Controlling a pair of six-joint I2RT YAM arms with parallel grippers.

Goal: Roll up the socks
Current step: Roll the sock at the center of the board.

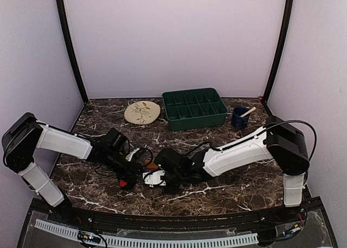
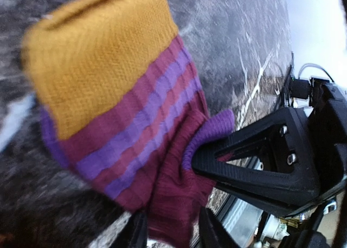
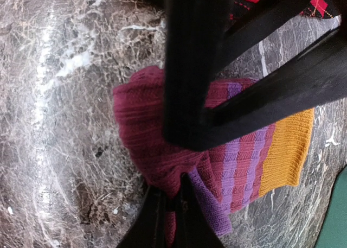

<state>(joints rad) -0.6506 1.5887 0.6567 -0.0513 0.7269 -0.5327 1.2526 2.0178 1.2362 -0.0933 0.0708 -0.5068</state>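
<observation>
The magenta sock point(image 2: 162, 166), with purple stripes and an orange-yellow cuff point(image 2: 97, 58), lies bunched on the marble between both grippers. My right gripper point(image 3: 171, 204) is shut on the sock's folded magenta and purple toe end. Its black fingers point(image 2: 255, 161) show at the right in the left wrist view. My left gripper point(image 2: 171, 226) stands open, with magenta fabric lying loosely between its fingers. It crosses the right wrist view as black bars point(image 3: 190, 69). The black argyle sock point(image 3: 320, 4) shows only as red-and-black patches behind those bars. From above, both grippers point(image 1: 130, 164) point(image 1: 154, 175) meet over the socks.
A beige floral plate point(image 1: 142, 112), a green compartment tray point(image 1: 194, 120) and a blue cup point(image 1: 239, 119) holding a wooden stick stand along the back. The table's front edge lies just beyond the sock in the left wrist view.
</observation>
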